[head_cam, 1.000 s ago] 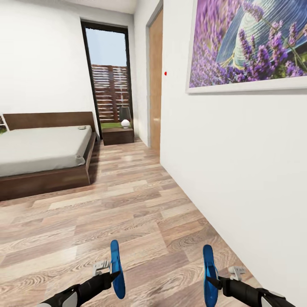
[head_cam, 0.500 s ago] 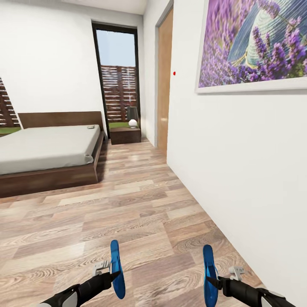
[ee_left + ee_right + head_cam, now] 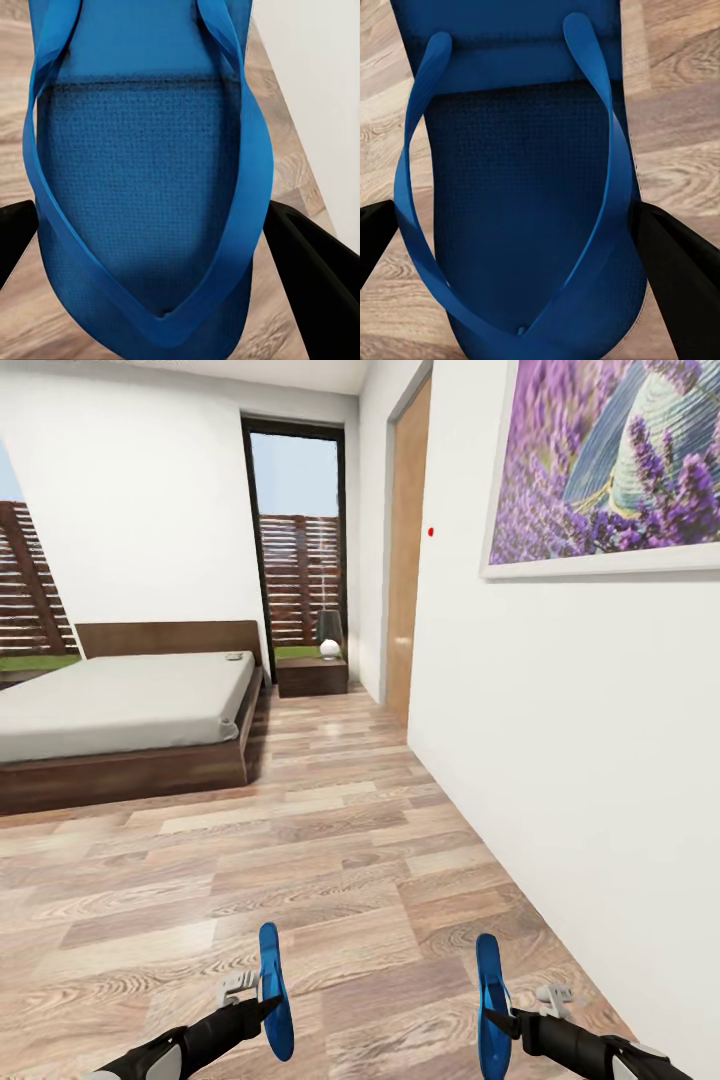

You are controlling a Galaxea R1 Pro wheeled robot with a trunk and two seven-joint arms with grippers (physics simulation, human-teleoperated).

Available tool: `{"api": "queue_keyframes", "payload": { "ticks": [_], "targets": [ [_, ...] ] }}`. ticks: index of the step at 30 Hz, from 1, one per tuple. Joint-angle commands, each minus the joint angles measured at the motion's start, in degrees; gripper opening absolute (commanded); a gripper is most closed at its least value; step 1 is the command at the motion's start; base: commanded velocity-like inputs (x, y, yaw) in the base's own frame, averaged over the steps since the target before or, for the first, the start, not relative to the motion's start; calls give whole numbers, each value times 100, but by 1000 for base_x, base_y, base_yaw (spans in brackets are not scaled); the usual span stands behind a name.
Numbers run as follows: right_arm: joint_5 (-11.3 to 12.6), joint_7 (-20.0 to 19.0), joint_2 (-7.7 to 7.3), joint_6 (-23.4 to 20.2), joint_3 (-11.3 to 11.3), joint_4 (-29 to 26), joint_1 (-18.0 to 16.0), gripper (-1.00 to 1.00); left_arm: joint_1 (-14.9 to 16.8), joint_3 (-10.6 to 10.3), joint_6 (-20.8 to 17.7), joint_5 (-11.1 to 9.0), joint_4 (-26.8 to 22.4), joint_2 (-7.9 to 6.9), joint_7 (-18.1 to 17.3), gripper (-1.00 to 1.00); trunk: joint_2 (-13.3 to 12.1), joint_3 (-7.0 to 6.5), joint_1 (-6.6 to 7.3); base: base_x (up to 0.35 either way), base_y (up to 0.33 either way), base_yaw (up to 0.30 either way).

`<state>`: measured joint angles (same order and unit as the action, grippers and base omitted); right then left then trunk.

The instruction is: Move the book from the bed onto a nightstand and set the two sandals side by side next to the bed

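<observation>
Each gripper is shut on a bright blue sandal held on edge above the wood floor. In the head view my left gripper (image 3: 262,1008) holds one sandal (image 3: 275,990) and my right gripper (image 3: 502,1020) holds the other sandal (image 3: 490,1005). Up close, the left sandal (image 3: 150,187) sits between black fingers (image 3: 319,262), and the right sandal (image 3: 525,195) likewise between its fingers (image 3: 682,270). The bed (image 3: 120,705) stands far off at the left. The book (image 3: 235,656) is a small flat shape near the headboard. A nightstand (image 3: 312,676) stands beside the bed's right side.
A white wall (image 3: 560,740) with a lavender picture (image 3: 610,460) runs close along my right. A wooden door (image 3: 405,560) lies further along it. A lamp (image 3: 329,628) with a round white base stands on the nightstand. Tall windows flank the bed.
The camera has swung left and moved, so the bed, nightstand and door sit further right in view and a left window shows. Both grippers still hold their sandals the same way.
</observation>
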<state>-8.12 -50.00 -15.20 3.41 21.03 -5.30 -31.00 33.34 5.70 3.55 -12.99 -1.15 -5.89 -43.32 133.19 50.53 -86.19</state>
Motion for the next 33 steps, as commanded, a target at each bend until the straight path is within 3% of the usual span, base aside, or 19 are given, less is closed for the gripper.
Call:
{"api": "queue_keyframes", "payload": {
  "ticks": [1,9,23,33],
  "targets": [
    [-59,-14,-2,35,42,2,-3,-100,5,45,23,34,10,0,-19,-100,3,6,1,0,0,179],
    [-59,-9,-4,37,42,2,-3,-100,5,45,26,34,10,0,-19,-100,3,6,1,22,-18,139],
    [-60,-14,-5,37,42,2,-3,-100,5,45,25,34,10,0,-19,-100,3,6,1,207,-192,21],
    [-62,-14,-4,36,42,2,-3,-100,2,45,32,34,10,0,-19,-100,3,6,1,27,-16,182]
  ]
}}
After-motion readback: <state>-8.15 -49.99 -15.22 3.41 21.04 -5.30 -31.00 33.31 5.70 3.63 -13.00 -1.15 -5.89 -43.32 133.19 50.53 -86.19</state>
